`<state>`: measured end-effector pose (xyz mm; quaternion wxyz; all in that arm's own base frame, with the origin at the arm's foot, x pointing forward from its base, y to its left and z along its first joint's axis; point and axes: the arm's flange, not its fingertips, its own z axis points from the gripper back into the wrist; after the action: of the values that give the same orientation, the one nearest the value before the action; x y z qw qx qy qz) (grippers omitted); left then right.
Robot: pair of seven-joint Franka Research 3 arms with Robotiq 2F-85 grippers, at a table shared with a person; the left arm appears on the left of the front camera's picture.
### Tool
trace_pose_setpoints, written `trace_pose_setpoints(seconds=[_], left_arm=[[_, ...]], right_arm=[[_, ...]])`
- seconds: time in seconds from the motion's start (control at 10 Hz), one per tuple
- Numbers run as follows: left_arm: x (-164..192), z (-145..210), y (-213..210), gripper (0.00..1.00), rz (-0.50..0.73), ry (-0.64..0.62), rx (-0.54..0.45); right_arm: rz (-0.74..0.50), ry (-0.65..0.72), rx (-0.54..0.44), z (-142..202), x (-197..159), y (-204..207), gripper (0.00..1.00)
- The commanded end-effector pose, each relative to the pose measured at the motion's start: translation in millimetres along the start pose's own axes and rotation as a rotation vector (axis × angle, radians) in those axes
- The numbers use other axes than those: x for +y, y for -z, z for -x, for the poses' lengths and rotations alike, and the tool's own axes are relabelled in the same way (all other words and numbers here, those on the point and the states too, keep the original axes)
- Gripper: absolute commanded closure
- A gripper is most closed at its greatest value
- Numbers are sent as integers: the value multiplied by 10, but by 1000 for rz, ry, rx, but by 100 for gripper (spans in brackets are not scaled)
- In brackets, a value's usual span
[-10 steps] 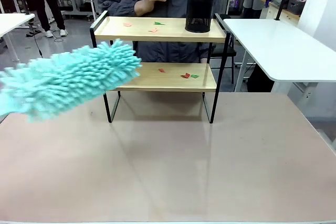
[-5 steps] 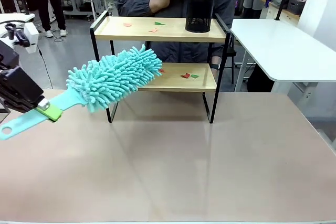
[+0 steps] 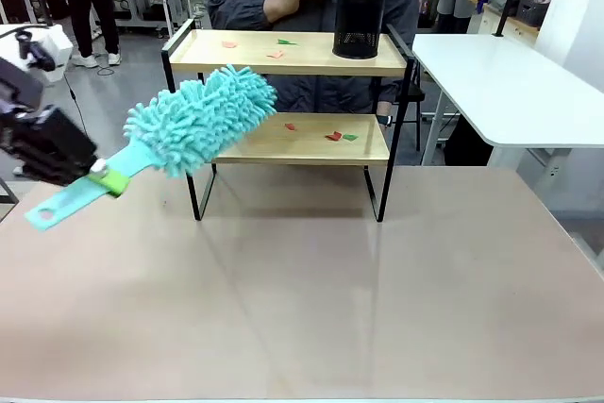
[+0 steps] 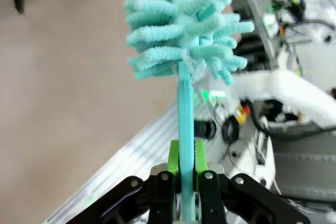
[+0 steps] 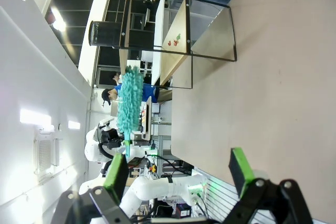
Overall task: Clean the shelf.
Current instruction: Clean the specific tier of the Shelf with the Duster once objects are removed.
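Front view: the left gripper (image 3: 106, 178) clamps a teal duster (image 3: 198, 120) by its handle, head beside the shelf (image 3: 283, 65); the right gripper (image 5: 178, 174) gapes wide.

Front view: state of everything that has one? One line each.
shelf, upright, paper scraps on both boards
black cup, upright on top board
duster, held tilted, head near shelf's left end
left gripper, shut on duster handle
right gripper, open, empty
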<state>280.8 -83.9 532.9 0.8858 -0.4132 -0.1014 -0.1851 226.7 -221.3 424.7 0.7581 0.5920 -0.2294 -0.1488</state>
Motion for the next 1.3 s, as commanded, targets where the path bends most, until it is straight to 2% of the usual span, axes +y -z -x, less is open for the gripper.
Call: trace_pose_setpoints(seconds=[0.0, 0.1, 0.3, 0.5, 0.7, 1.2], left_arm=[[-9, -114, 428, 88, -89, -60, -87], [-10, -212, 535, 100, -123, -80, -90], [6, -391, 723, 100, -142, -104, -78], [61, -624, 866, 100, -155, -145, -150], [131, -808, 1021, 100, -197, -170, -283], [250, -1168, 1295, 100, -245, -189, -226]], right_arm=[[-20, -30, -8, -22, 9, 1, 0], [-20, -30, -8, -22, 9, 1, 0], [-20, -30, -8, -22, 9, 1, 0], [-20, -30, -8, -22, 9, 1, 0], [-20, -30, -8, -22, 9, 1, 0], [-20, -30, -8, -22, 9, 1, 0]])
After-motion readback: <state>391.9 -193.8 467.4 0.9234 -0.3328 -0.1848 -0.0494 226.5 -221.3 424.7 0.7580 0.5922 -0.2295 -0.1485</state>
